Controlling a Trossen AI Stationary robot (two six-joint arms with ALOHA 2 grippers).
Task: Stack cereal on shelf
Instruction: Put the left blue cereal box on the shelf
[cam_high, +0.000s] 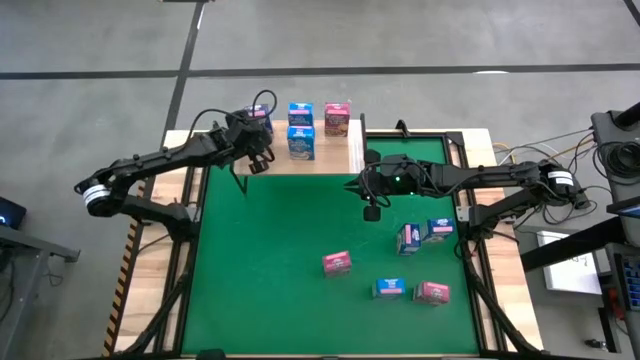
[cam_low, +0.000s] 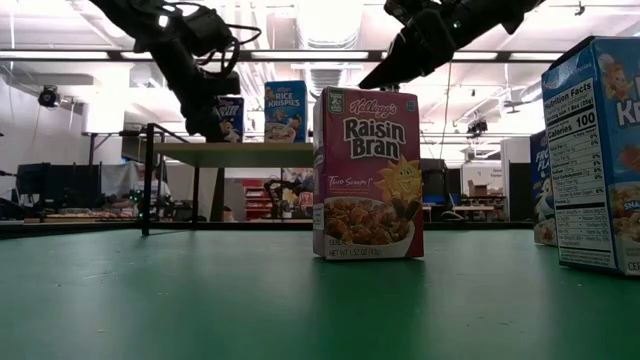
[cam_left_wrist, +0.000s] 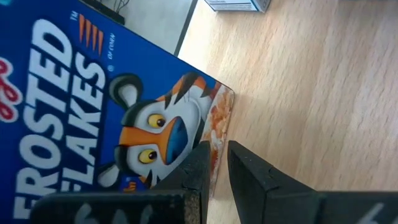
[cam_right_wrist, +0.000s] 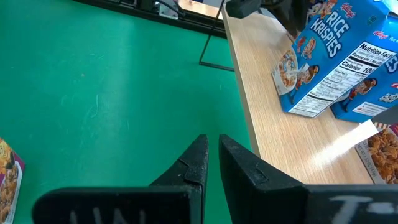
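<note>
the green mat covered most of the table and serves here as the landmark. along the mat's far edge stood the shelf, a light wood board on thin black legs. the left arm reached from the mat's left side up to the shelf's left end, and the right arm came in from the mat's right side, ending over the mat just in front of the shelf's right end.

on the shelf stood a frosted flakes box at the left end, two blue rice krispies boxes near the middle, and a pink box to their right. on the mat's near right part lay or stood five more boxes: a raisin bran box standing upright nearest the mat's middle, a blue pair closer to the right edge, and one blue and one pink box by the near edge.

the left gripper sat at the frosted flakes box, fingers narrowed against its edge; whether it truly held the box i cannot tell. the right gripper hung above bare mat, fingers nearly together, holding nothing.
</note>
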